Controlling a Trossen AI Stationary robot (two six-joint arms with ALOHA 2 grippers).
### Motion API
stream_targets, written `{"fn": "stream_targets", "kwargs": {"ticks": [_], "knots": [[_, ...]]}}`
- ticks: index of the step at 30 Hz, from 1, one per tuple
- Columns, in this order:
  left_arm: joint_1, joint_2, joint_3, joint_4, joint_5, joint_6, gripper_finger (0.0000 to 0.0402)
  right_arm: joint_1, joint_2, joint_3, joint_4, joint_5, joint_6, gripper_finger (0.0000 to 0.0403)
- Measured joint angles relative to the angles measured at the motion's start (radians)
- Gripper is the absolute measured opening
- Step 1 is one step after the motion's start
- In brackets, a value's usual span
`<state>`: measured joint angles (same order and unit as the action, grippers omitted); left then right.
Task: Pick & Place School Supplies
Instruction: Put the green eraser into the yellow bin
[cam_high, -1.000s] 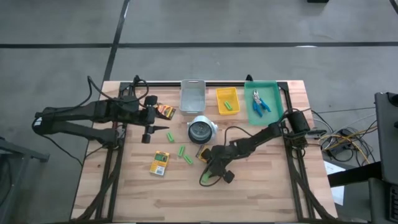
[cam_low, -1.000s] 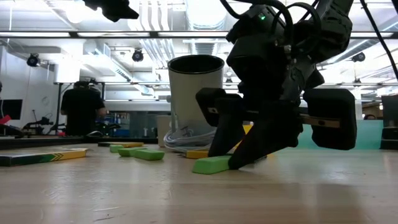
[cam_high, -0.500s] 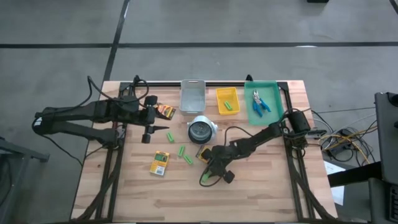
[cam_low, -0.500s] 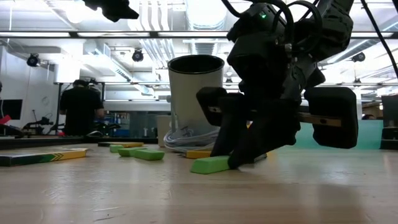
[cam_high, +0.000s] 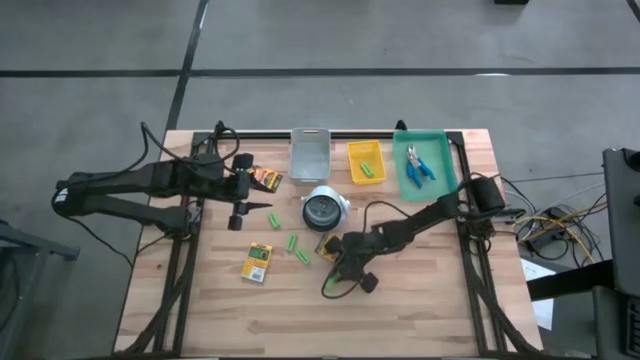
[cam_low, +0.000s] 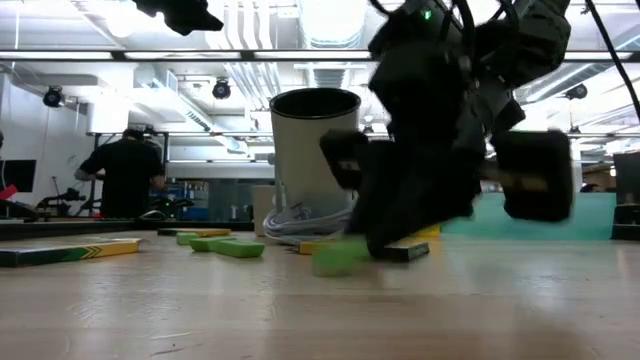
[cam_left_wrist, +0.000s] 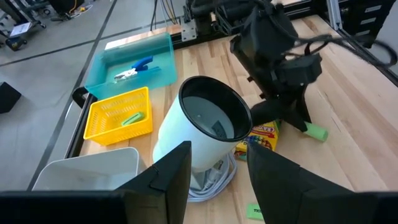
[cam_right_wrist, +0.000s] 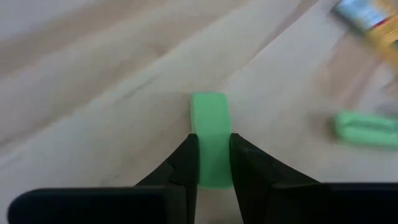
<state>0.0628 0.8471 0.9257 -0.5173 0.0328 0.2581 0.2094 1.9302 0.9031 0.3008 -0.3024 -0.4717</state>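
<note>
I have my right gripper (cam_high: 333, 284) low in the lower middle of the high view, and its fingers (cam_right_wrist: 186, 163) are pinched on a short light-green stick (cam_right_wrist: 211, 146); my right wrist view shows the stick squeezed between both tips, one end poking forward over the wooden table (cam_high: 420, 310). In the low view the stick looks just at or barely off the surface; I cannot tell which. So the step in hand is the pick of this one piece.

Next, I judge, comes a lift and a carry to the yellow basket (cam_high: 366, 161) near the top centre, where another green piece already lies, keeping clear of the white cup (cam_high: 324, 208) on the way.

My left gripper (cam_high: 240, 205) waits at the left, fingers partly apart and holding nothing. Other green sticks (cam_high: 296, 248) and a crayon box (cam_high: 257, 262) lie left of centre.
</note>
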Motion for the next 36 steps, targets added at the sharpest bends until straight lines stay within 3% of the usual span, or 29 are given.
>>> {"fn": "stream_targets", "kwargs": {"ticks": [16,28,36], "knots": [[0.0,0.0,0.0,0.0,0.0,0.0,0.0161,-0.012,-0.304,0.0,-0.187,0.027,0.027,0.0073],[0.0,0.0,0.0,0.0,0.0,0.0,0.0161,-0.06,-0.562,-0.008,-0.375,0.284,0.131,0.0074],[0.0,0.0,0.0,0.0,0.0,0.0,0.0161,-0.159,-0.675,-0.045,-0.403,0.382,0.21,0.0075]]}}
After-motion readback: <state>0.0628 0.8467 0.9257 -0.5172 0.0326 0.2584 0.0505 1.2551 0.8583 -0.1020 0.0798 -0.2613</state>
